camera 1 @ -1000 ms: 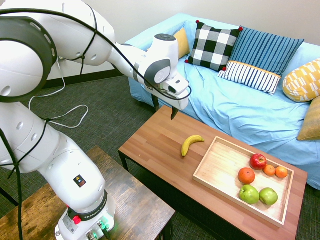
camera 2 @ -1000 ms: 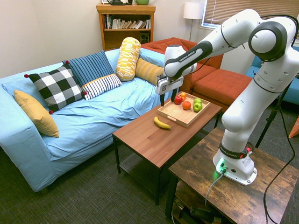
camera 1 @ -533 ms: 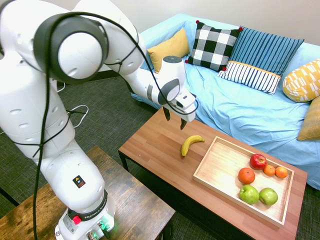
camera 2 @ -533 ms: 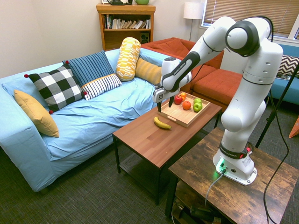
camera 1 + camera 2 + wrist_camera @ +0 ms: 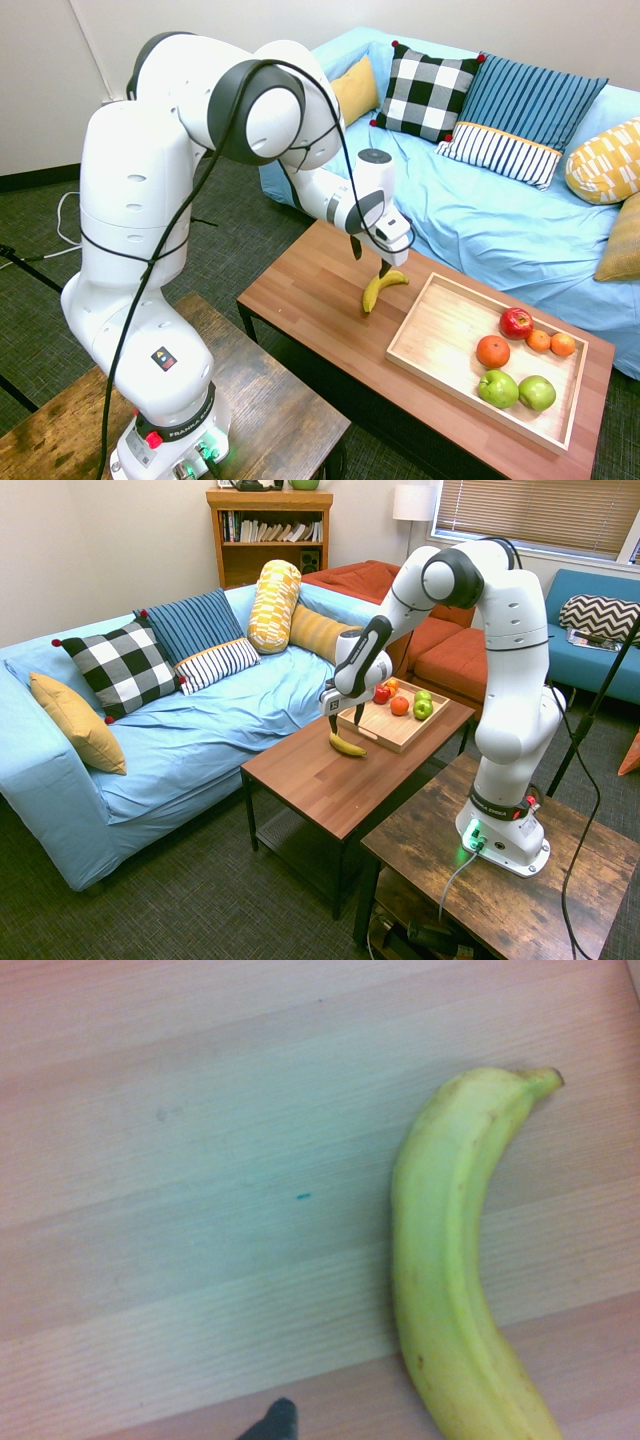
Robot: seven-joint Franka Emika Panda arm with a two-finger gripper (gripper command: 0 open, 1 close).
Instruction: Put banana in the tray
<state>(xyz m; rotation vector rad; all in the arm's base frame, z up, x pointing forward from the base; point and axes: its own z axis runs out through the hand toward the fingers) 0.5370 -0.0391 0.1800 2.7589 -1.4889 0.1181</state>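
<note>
Claw spread above the banana, beside the tray
The gripper (image 5: 370, 258) hangs with its fingers apart — perhaps just over the banana (image 5: 384, 289), though contact is hard to judge. The banana lies on the reddish-brown table (image 5: 318, 290), outside the tray (image 5: 440, 345); apples (image 5: 516, 323) and oranges (image 5: 492, 351) sit inside the tray.

The banana (image 5: 382, 289) is a single, yellow, curved unit with smooth skin, a few small brown specks and a greenish stem ending in a dark tip. It lies flat on its side on the reddish-brown tabletop, outside the tray (image 5: 437, 363) and near one of its short sides, not touching it. The tray is a shallow rectangular unit of light wood with low raised edges. It sits level and upright on the same tabletop, open side up, with round fruits resting inside.
</note>
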